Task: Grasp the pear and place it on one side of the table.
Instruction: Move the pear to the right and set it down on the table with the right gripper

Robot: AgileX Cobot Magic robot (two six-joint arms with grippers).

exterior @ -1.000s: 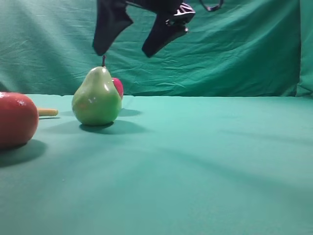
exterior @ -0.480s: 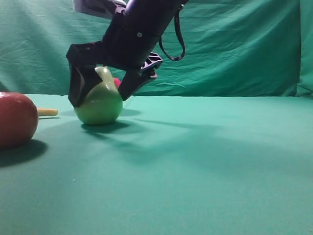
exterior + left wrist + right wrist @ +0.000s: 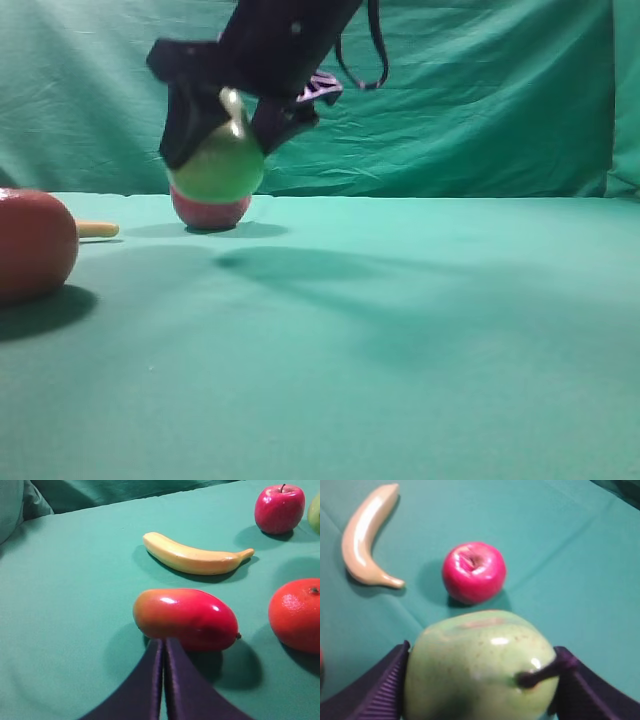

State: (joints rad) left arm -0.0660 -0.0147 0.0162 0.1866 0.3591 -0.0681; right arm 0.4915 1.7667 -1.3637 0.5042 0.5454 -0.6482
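Upper left of the exterior view: our right fingers (image 3: 225, 125) pinch the pear (image 3: 217, 165), lifted clear of the table (image 3: 420, 330) above the apple (image 3: 210, 211). Our left fingers (image 3: 164, 680) sit pressed together near a mango (image 3: 186, 619).

The pear (image 3: 217, 165) hangs above the table (image 3: 420, 330) near its back-left corner, directly before the apple (image 3: 210, 211); banana (image 3: 97, 229) further left.
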